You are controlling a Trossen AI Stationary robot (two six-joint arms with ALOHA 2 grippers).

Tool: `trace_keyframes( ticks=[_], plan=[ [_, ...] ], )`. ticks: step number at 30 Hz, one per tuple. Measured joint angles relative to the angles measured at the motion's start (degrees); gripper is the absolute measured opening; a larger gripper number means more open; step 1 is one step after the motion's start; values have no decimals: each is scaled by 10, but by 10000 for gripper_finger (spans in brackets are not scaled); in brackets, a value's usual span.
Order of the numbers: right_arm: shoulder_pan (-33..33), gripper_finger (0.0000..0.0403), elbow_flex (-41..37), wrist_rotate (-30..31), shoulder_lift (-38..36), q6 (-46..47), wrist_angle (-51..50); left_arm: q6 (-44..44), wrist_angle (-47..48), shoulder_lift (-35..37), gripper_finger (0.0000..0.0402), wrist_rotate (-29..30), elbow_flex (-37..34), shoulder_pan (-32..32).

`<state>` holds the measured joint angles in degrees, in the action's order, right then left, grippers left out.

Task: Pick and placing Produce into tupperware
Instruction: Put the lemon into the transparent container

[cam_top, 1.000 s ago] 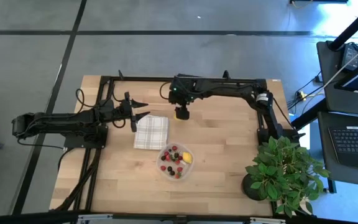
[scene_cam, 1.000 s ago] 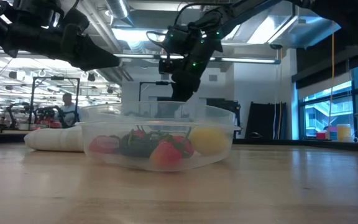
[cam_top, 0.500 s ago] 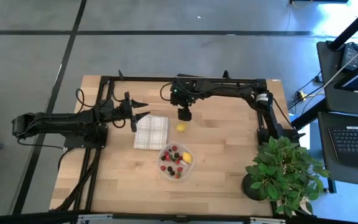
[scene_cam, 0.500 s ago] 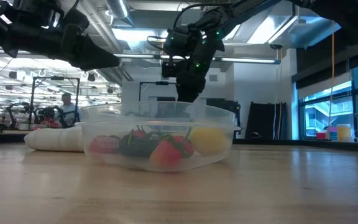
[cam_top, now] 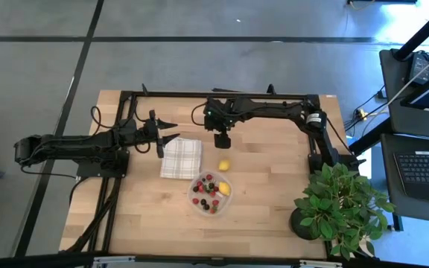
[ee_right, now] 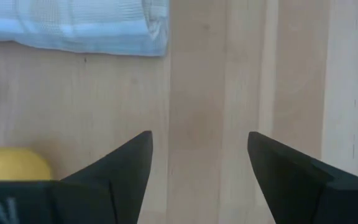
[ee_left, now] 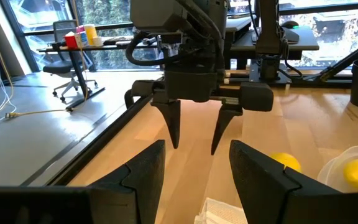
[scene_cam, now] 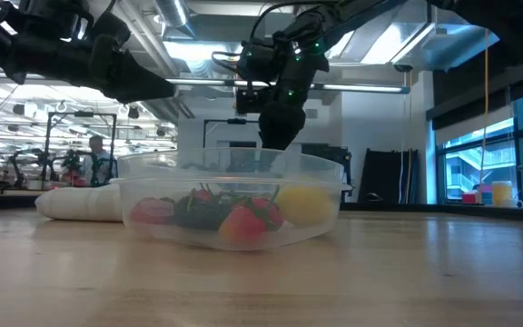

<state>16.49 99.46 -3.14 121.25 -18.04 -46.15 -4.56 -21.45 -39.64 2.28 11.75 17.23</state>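
Spanning most of the high view, a wooden desk (cam_top: 259,216) with a leafy potted plant (cam_top: 339,201) at its near right corner. Reaching in from the left side, the left arm, parked with its end effector (cam_top: 171,131) released, fingers parted and empty, just beside the far left corner of a folded checked cloth (cam_top: 181,158). Stretching across the far edge, the right arm, with its end effector (cam_top: 221,141) hanging above bare wood, fingers spread wide and grasping nothing, as seen clearly from the left wrist (ee_left: 195,134). Sitting near the desk's middle, just in front of the cloth, a clear shallow container (cam_top: 211,193) holding many small red and dark berries (cam_top: 207,195) and one lemon (cam_top: 224,189) against its right wall. Lying loose on the wood between the right end effector and the container, close to the container's far rim, a second lemon (cam_top: 223,165). Standing far off in the room behind, a person (scene_cam: 97,160).
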Motion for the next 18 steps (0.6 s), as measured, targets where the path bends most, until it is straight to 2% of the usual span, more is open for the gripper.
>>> trace_keyframes(
  ticks=[6, 18],
  plan=[
    [-2, 265, 0, 0, 0, 0, -31, 0, 0, 0, 173, 0, 0, 0],
    [-46, 265, 0, 1, 0, 52, -240, 0, 16, 0, 173, 0, 0, 0]
  ],
)
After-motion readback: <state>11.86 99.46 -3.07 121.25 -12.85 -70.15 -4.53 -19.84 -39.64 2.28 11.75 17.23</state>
